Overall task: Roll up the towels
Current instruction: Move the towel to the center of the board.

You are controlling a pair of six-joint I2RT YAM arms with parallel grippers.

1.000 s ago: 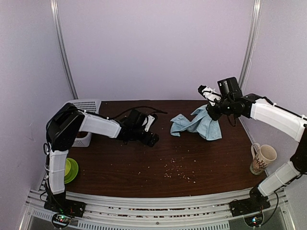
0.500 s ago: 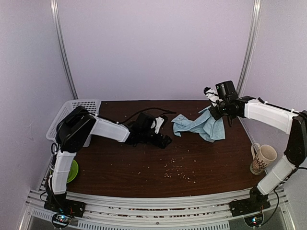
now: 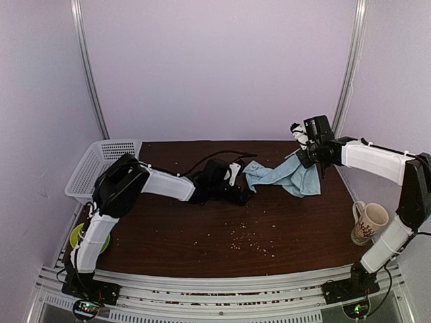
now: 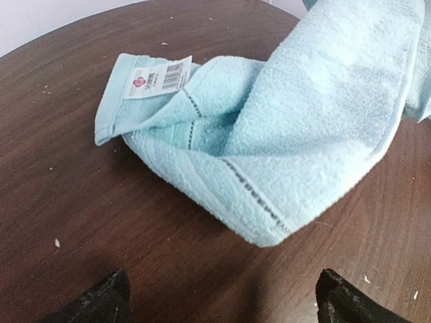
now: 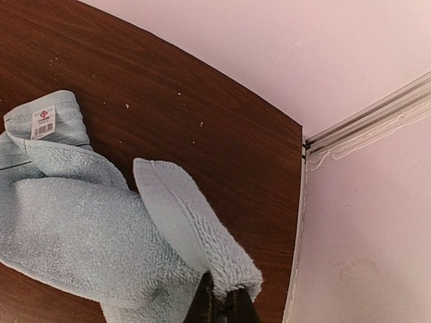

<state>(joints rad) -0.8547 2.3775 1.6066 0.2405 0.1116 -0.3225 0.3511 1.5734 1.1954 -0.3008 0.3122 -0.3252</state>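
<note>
One hard tug near the far edge could slip the blue towel [image 3: 286,176] from the clamped right gripper [image 5: 221,304]; left gripper [image 4: 222,303] gapes empty.

Even, soft light; faint shadows, wrist views sharp.

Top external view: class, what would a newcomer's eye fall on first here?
The pale blue towel stands out, crumpled at the far right of the dark table, one end pinched up by the right gripper. The left gripper is open just short of its tagged corner. A mug stands at the right edge.
</note>
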